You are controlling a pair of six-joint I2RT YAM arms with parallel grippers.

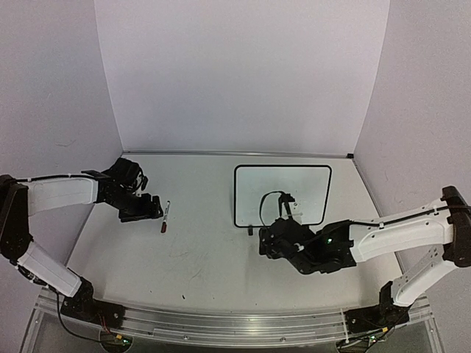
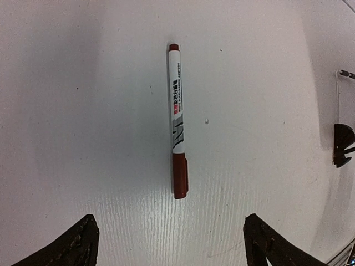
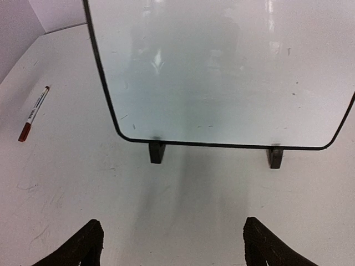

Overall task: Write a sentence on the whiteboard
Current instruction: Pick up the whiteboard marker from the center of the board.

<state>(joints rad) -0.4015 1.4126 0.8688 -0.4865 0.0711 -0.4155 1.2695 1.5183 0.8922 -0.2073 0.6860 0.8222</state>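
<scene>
Left pincer apart above the marker, right pincer (likewise apart) near the whiteboard.

Far end of the whiteboard off the right wrist view's top edge; marker lettering unreadably small overhead.

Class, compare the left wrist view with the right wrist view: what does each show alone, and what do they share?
Only the left wrist view shows the print along the marker and the open left gripper. Only the right wrist view shows the unwritten whiteboard and its two black feet. Both show part of the right gripper and the red-capped marker lying on the white table.
</scene>
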